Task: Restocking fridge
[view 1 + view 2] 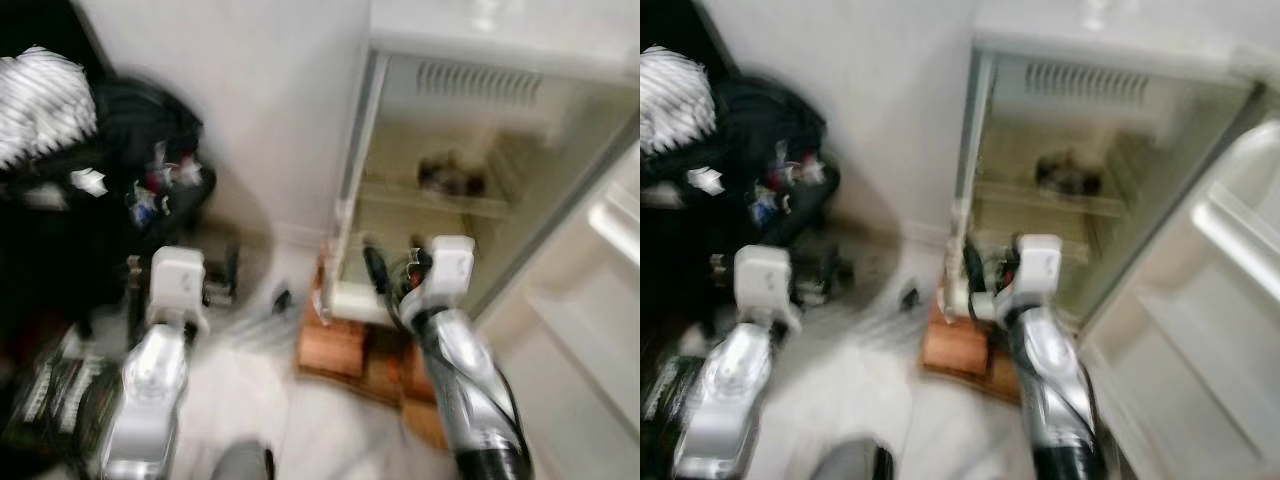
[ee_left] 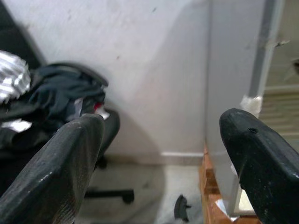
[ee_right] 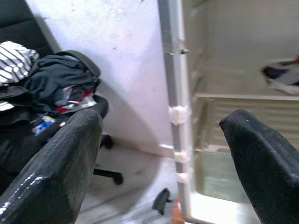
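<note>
Fridge [image 1: 470, 190] shelf item [image 1: 450, 175] blurred, unidentifiable.

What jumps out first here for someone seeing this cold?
The open fridge ahead on the right, door swung wide, with something dark on its upper shelf, too blurred to identify. It stands on bricks. To the left, an office chair against the wall is piled with dark clothes, and both grippers, left and right, are open and empty.

Chair [image 1: 150, 170] left of fridge [image 1: 470, 180]

No readable text or labels
</note>
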Tool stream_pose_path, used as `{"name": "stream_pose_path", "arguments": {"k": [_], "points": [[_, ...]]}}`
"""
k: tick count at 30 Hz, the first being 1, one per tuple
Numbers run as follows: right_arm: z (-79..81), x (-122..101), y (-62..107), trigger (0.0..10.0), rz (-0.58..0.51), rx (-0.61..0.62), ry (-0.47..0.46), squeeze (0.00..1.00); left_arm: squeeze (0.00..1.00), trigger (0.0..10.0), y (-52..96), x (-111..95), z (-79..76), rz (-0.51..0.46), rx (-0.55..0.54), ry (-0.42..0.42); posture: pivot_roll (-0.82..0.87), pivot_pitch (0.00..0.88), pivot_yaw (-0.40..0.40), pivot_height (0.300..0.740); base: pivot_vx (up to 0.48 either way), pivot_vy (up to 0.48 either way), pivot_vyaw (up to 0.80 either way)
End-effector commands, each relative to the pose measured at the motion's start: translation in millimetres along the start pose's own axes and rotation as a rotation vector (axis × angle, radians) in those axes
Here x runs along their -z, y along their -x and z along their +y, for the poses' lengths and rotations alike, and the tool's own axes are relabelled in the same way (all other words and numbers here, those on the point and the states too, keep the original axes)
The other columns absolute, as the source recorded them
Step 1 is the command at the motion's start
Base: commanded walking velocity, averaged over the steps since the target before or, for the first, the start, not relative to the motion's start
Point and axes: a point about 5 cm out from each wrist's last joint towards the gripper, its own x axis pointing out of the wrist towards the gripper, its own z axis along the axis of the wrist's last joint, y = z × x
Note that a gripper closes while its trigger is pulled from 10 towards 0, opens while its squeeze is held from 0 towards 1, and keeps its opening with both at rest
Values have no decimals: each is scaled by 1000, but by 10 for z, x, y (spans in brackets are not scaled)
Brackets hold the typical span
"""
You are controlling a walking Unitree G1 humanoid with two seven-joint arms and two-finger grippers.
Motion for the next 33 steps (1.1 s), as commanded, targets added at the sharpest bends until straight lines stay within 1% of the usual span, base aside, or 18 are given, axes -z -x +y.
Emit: {"name": "stream_pose_path", "arguments": {"k": [1, 3, 5, 11, 14, 20, 22, 30, 33], "points": [[7, -26, -4, 10000, -11, 5, 17, 0, 0, 10000, -77, -40, 11, -16, 11, -17, 58, 4, -67, 740, 0, 0, 0], [23, -32, -16, 10000, -13, -2, 30, 0, 0, 10000, -114, -38, -22, -16, 22, -20, 55, 5, -65, 740, 0, 0, 0], [6, -44, -37, 10000, -13, 1, 40, 0, 0, 10000, -131, -45, -57, -20, 34, -17, 50, 9, -65, 740, 0, -240, 0], [-74, -72, -62, 10000, -14, 17, 55, 0, 0, 10000, -87, -1, -110, -13, 42, -11, 50, 21, -68, 740, 0, -351, 0], [-70, -70, -64, 10000, -13, 19, 55, 0, 0, 10000, -77, 7, -114, -11, 41, -13, 53, 25, -69, 740, 0, -398, 0], [21, -54, -86, 10000, -12, -6, 55, 0, 0, 10000, -76, 9, -98, -13, 37, -27, 57, 34, -70, 740, 0, -414, 0], [28, -53, -86, 10000, -12, -8, 55, 0, 0, 10000, -77, 10, -98, -12, 39, -26, 55, 37, -67, 740, 0, -480, 0], [-15, -53, -74, 10000, -9, 1, 60, 0, 0, 10000, -84, 17, -131, -8, 55, -21, 43, 43, -63, 740, 0, -480, 0], [-23, -28, -63, 10000, 11, 0, 63, 0, 0, 10000, -86, 17, -137, -8, 59, -19, 41, 44, -63, 740, 0, -480, 0]]}}
